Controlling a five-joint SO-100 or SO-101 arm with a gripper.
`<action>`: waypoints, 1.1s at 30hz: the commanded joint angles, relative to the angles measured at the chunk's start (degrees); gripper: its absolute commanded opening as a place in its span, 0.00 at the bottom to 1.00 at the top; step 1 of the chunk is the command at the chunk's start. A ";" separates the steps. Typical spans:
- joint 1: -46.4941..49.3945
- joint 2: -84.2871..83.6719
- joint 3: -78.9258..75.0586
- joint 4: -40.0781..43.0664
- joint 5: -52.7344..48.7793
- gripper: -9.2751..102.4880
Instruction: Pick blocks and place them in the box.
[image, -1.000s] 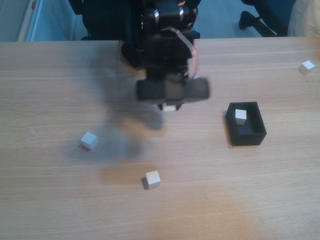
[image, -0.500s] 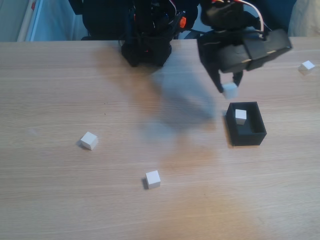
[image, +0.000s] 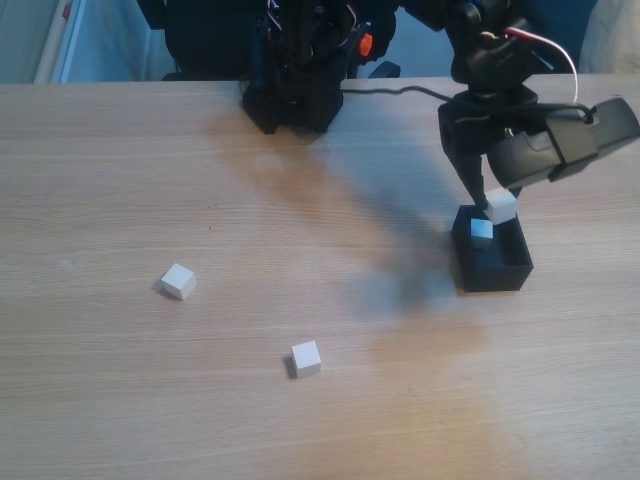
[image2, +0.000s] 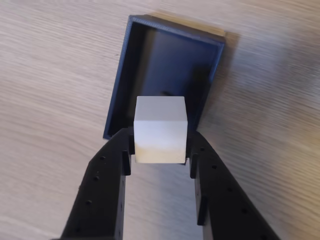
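White cube clenched between end effector fingers, hanging above black box near edge, likely lined up for drop. Fixed view adds what wrist view lacks: another cube already inside box, two loose cubes on table.

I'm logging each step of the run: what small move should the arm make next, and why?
Probably lower a little and open the pincer. It grips a white block right above the open black box, which already holds one block.
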 joint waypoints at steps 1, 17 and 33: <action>-0.09 -0.53 -4.22 -1.41 0.35 0.14; 6.42 5.45 1.93 4.04 1.05 0.21; 29.36 15.91 20.48 6.77 -21.71 0.25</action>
